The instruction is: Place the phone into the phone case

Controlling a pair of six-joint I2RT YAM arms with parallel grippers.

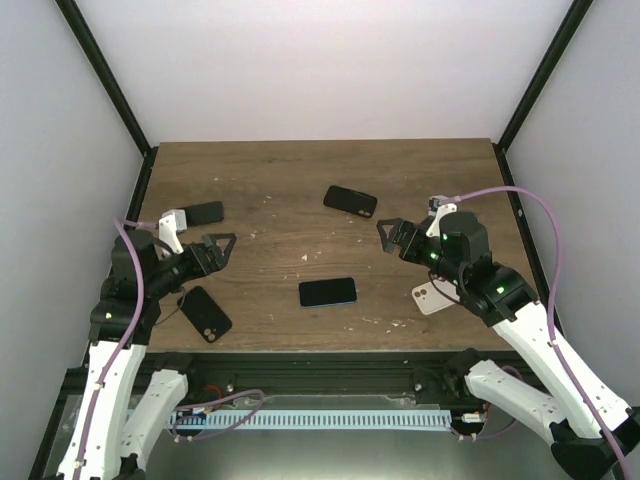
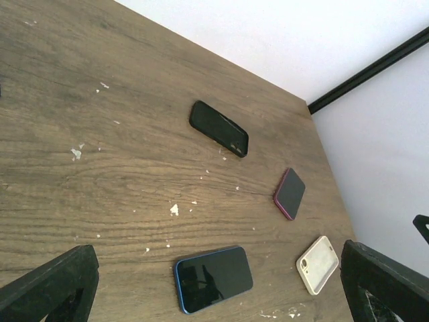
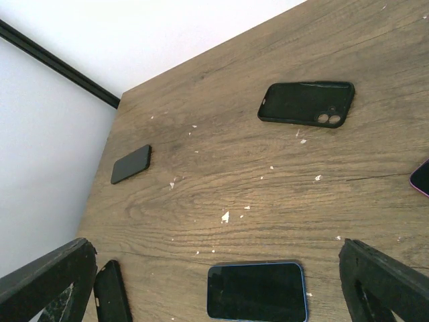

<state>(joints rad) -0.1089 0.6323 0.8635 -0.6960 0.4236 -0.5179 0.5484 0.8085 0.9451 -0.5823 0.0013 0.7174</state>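
A blue-edged phone [image 1: 327,292] lies screen up at the table's front middle; it also shows in the left wrist view [image 2: 213,278] and the right wrist view [image 3: 257,292]. An empty black case [image 1: 350,200] lies open side up at the back middle [image 3: 307,103] [image 2: 218,128]. A beige case [image 1: 432,296] lies by the right arm [image 2: 317,264]. My left gripper [image 1: 220,248] hovers open and empty left of the phone. My right gripper [image 1: 392,235] hovers open and empty right of the black case. Both are above the table and touch nothing.
A dark flat phone or case [image 1: 205,213] lies at the back left [image 3: 131,164]. Another black case [image 1: 205,313] lies at the front left [image 3: 110,294]. A maroon-edged phone [image 2: 289,193] lies on the right, hidden under the right arm in the top view. White flecks dot the wood.
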